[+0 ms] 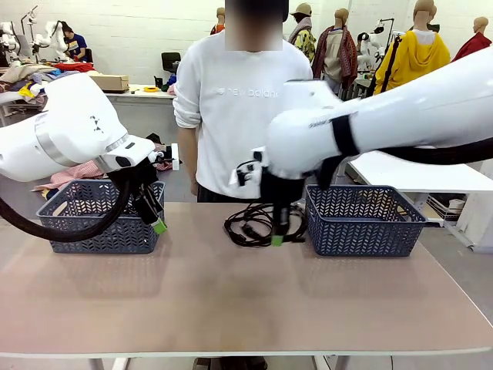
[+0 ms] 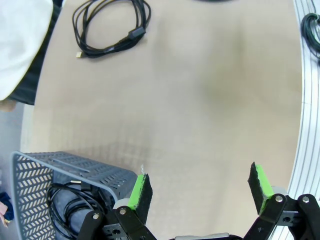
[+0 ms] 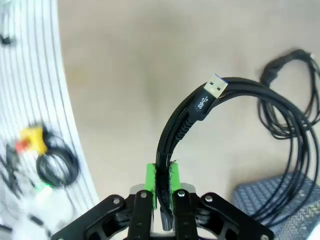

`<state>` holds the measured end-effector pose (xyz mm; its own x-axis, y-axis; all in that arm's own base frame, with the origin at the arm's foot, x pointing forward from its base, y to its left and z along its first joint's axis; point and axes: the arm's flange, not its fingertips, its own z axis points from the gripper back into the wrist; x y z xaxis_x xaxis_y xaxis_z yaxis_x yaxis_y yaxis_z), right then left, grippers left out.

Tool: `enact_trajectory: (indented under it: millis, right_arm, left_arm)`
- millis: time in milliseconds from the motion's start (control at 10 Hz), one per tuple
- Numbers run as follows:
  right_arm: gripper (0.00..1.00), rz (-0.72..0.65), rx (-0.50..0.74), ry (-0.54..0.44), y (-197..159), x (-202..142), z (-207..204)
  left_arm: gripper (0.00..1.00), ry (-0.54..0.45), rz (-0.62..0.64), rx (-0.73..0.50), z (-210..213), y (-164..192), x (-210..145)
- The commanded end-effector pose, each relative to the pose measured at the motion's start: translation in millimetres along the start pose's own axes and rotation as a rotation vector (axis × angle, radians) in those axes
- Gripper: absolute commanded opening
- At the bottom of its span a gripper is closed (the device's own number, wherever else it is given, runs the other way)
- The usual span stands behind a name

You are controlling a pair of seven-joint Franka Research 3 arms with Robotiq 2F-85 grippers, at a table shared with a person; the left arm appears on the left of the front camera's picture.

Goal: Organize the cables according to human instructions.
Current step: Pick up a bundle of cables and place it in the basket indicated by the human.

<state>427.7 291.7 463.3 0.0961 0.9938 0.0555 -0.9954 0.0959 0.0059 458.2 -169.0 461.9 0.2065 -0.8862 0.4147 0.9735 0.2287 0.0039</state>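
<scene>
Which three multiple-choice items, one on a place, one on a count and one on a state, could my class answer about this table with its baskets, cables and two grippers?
1. Where is the left gripper?
A touching the person's sleeve; B resting on the floor; C in front of the left basket.

2. How many baskets stand on the table?
A one; B two; C four.

3. How is the right gripper?
A shut on a black cable; B wide open; C shut on nothing.

Key:
1 C, the front view shows it hanging before that basket's front wall.
2 B, the left basket and the right basket are the two that stand there.
3 A, the cable is pinched between its fingers and arches up from them.
</scene>
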Motion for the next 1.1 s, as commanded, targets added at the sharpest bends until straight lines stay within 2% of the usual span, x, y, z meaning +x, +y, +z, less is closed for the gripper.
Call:
enact_trajectory:
  millis: [0, 200, 400, 600, 800, 900, 1000]
  right_arm:
    - [0.00, 0.199, -0.010, 0.023, -12, -53, 23]
    - [0.00, 0.267, -0.019, 0.026, -36, -97, 43]
    - [0.00, 0.266, -0.035, 0.058, -62, -133, 54]
    - [0.00, 0.274, -0.019, 0.022, -86, -153, 56]
    - [0.00, 0.206, -0.014, 0.007, -101, -165, 54]
    - [0.00, 0.156, -0.039, 0.018, -99, -165, 53]
    - [0.00, 0.220, -0.018, 0.029, -93, -165, 49]
  left_arm:
    - [1.00, -0.003, 0.003, 0.003, 2, 1, 0]
    - [1.00, -0.003, 0.003, 0.003, 2, 1, 0]
    - [1.00, -0.003, 0.003, 0.003, 2, 1, 0]
    - [1.00, -0.003, 0.003, 0.003, 2, 1, 0]
    - [1.00, -0.003, 0.003, 0.003, 2, 1, 0]
    - [1.00, -0.003, 0.003, 0.003, 2, 1, 0]
    - [1.00, -0.003, 0.003, 0.003, 2, 1, 0]
